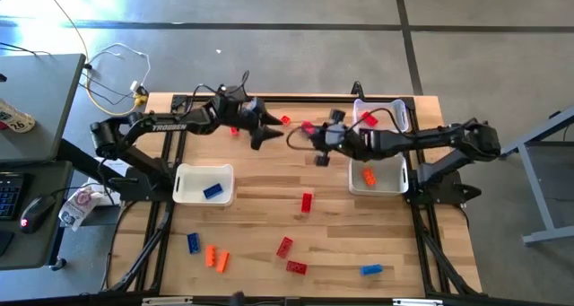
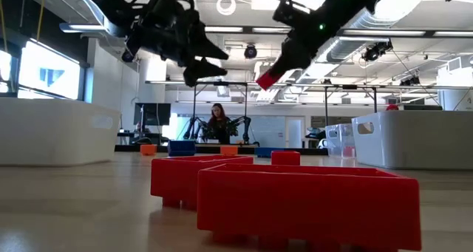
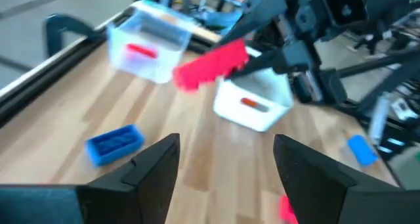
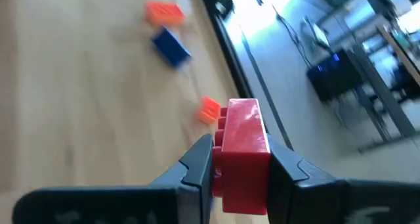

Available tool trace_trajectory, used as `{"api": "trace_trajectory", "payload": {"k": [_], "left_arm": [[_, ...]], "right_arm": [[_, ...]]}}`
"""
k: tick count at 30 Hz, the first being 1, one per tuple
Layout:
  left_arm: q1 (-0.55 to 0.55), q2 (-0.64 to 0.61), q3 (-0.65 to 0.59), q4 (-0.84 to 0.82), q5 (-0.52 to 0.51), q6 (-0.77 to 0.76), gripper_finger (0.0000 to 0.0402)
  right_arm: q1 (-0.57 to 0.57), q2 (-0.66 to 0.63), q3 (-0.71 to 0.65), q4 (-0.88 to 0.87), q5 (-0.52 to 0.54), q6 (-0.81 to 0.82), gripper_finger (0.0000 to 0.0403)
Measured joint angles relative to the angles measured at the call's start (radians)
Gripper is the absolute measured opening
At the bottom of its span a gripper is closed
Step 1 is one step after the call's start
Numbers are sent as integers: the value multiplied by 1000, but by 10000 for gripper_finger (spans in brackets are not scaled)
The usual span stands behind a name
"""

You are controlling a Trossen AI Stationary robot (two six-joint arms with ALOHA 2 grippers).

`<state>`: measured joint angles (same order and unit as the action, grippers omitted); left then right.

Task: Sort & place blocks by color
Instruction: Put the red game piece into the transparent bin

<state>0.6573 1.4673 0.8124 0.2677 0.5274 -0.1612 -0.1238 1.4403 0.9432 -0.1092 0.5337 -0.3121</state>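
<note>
My right gripper (image 1: 316, 133) hangs over the table's far middle, shut on a red block (image 4: 241, 129) that also shows in the left wrist view as the red block (image 3: 210, 65). My left gripper (image 1: 265, 128) hovers just to its left, open and with nothing between its fingers (image 3: 161, 161). Red, orange and blue blocks lie flat on the wood, among them a red block (image 1: 307, 201), a blue block (image 1: 193, 243) and an orange block (image 1: 215, 257). A red block (image 1: 285, 119) lies between the two grippers. My right gripper pinches the red block's near end (image 4: 241, 168) between its two fingers, one on each opposite side. The block sticks out ahead, along the fingers. The fingers come from the table's right, slanting down. The block is lifted clear above the table (image 2: 267, 78).
A white bin (image 1: 184, 185) at the left holds a blue block (image 1: 213, 191). A white bin (image 1: 395, 182) at the right holds an orange block (image 1: 368, 175). A clear bin (image 1: 399, 116) at the far right holds a red block (image 1: 368, 119). Loose blocks lie near the front edge.
</note>
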Motion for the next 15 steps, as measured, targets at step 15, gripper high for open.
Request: {"api": "trace_trajectory", "payload": {"k": [15], "left_arm": [[98, 0, 0, -134, -289, 169, 232]], "right_arm": [[-238, 0, 0, -202, 16, 155, 76]]}}
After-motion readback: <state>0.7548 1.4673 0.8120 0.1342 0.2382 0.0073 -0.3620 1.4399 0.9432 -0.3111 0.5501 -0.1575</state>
